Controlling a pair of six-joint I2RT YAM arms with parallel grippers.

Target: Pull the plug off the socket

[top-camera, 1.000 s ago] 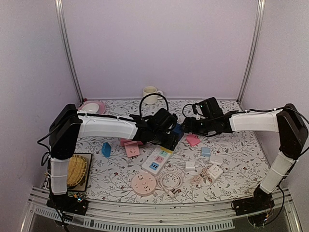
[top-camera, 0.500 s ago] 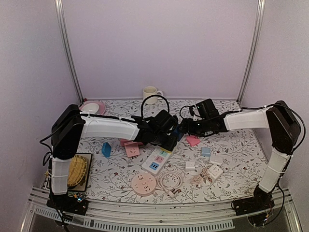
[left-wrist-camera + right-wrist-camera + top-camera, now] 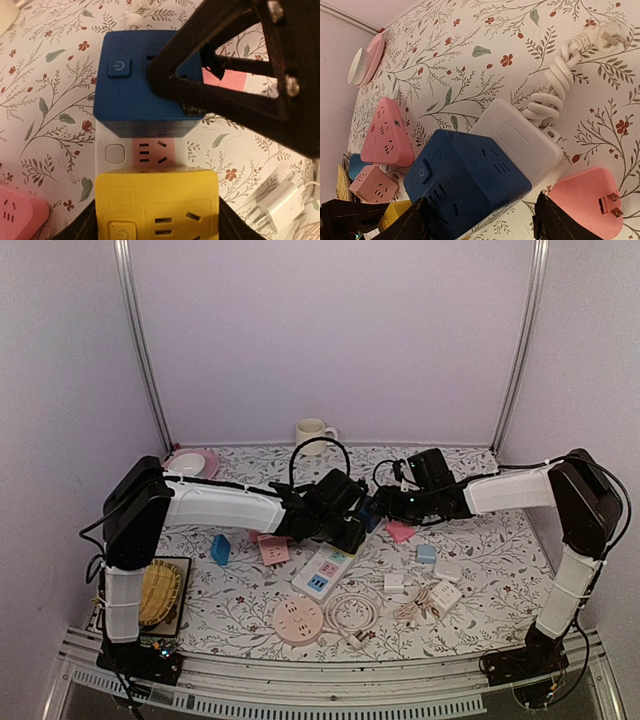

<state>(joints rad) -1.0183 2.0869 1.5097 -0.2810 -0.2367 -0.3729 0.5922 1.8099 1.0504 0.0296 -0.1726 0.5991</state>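
Worktop point(image 3: 240, 590) in a flowered print carries a white power strip point(image 3: 322, 575), the socket for this job, lying among loose adapters. Seated at the strip's corded end is a blue cube adapter point(image 3: 465, 185), seemingly the plug to come off. Beside it sits a yellow cube adapter point(image 3: 157, 200), with one pink outlet bare between the two. The left gripper point(image 3: 156, 222) pinches the yellow cube by its flanks, apparently to pin the strip down against the pull. The right gripper point(image 3: 480, 212) straddles the blue cube with jaws spread, a sliver of white showing beside one finger. With no squeeze visible, the plug is not yet out.
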